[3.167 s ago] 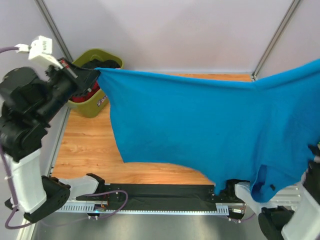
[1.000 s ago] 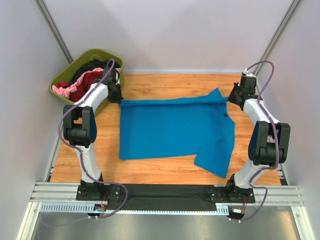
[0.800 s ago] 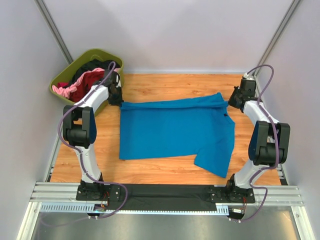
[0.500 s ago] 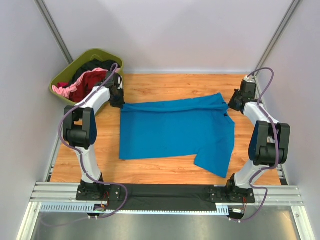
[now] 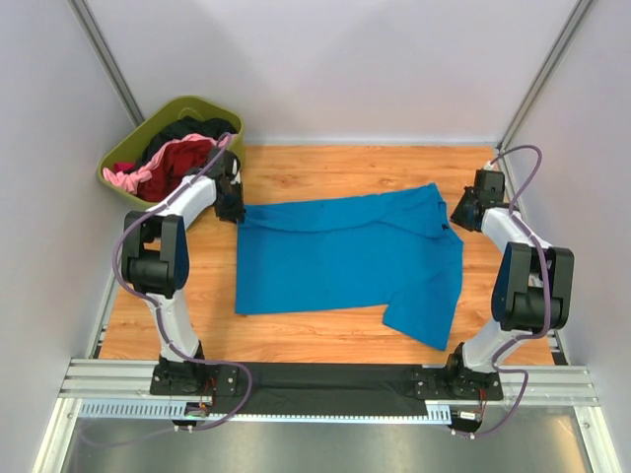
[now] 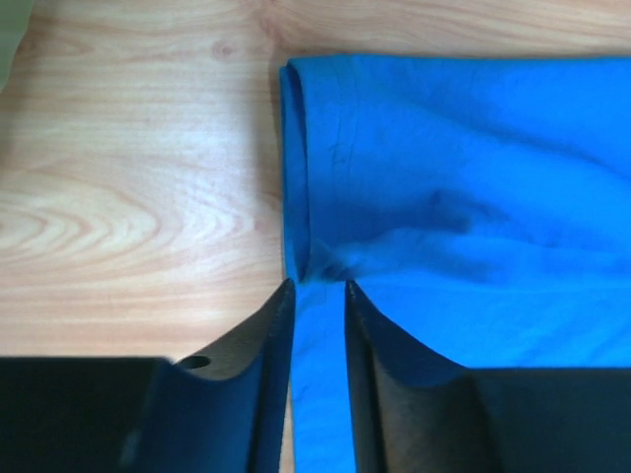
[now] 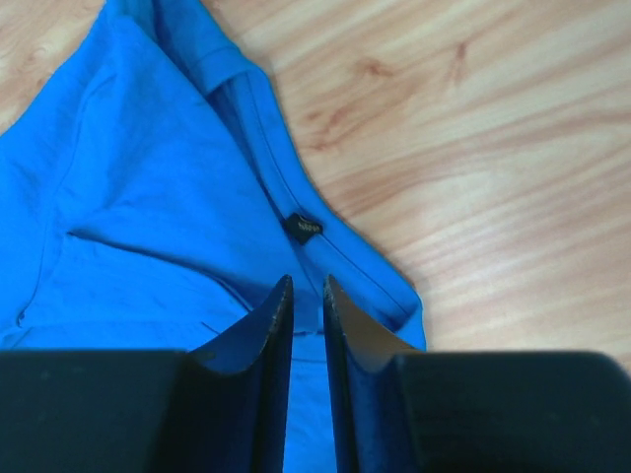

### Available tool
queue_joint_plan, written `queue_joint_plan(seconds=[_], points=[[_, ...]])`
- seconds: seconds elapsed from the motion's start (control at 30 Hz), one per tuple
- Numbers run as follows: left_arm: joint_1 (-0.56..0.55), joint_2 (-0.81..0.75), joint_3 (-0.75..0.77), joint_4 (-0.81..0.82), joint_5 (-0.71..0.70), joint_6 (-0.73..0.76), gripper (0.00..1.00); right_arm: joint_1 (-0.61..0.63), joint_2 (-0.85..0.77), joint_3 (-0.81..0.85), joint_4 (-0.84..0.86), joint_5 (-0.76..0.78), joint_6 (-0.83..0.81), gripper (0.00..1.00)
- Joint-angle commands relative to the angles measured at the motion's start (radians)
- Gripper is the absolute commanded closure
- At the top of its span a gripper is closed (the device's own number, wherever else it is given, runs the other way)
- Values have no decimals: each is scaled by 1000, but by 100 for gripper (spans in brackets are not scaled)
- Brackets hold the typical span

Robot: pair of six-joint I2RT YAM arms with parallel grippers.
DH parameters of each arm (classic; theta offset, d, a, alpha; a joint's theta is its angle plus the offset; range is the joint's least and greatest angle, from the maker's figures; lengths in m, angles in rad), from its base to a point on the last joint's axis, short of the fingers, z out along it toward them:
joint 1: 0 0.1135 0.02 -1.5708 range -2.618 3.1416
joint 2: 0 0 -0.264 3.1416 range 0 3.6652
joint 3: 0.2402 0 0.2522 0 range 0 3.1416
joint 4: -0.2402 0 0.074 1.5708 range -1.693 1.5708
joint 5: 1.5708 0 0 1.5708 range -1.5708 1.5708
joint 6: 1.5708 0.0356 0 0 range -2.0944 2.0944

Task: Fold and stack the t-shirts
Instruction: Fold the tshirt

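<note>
A t-shirt (image 5: 345, 256) lies spread across the middle of the counter (image 5: 177, 296), with a tub (image 5: 116, 158) holding a heap of shirts (image 5: 182, 158) behind it at the far left corner. The left end effector (image 5: 235, 209) sits at the t-shirt's far left corner. The right end effector (image 5: 461, 217) sits at its far right corner.

Walls: pale grey panels (image 5: 345, 69) are being joined by slanted metal posts (image 5: 106, 59).
Tabletop: a light wood-grain surface (image 5: 335, 163) is being evenly lit.
Near edge: the wood is being bordered by a slotted aluminium rail (image 5: 128, 406).
</note>
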Motion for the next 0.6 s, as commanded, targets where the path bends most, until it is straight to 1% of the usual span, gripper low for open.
queue_joint_plan(seconds=[0.0,0.07,0.17,0.2,0.27,0.3,0.37,0.4,0.43,0.47,0.57], points=[[-8,-77,54,-48,-4,-35,65,-7,-68,0,-53,61,60,79],[-11,-84,83,-82,-10,-46,60,-7,-85,12,-72,49,72,75],[-14,-102,102,-84,40,-46,53,-3,-68,72,-75,-5,82,72],[-15,-99,112,-79,63,-48,51,1,-32,94,-78,-64,77,71],[-17,-81,126,-76,99,-52,50,8,16,172,-108,-106,63,69],[-17,-52,145,-76,117,-58,50,10,69,190,-110,-174,42,68],[-17,-19,162,-79,154,-71,50,17,117,249,-124,-280,14,64],[-19,8,165,-76,162,-74,50,22,159,268,-128,-311,-16,63],[-17,19,163,-73,169,-78,50,28,185,287,-144,-342,-32,58],[-17,36,159,-61,172,-80,50,33,208,325,-151,-404,-45,56],[-17,64,137,-53,171,-83,50,40,286,379,-170,-504,-61,51]])
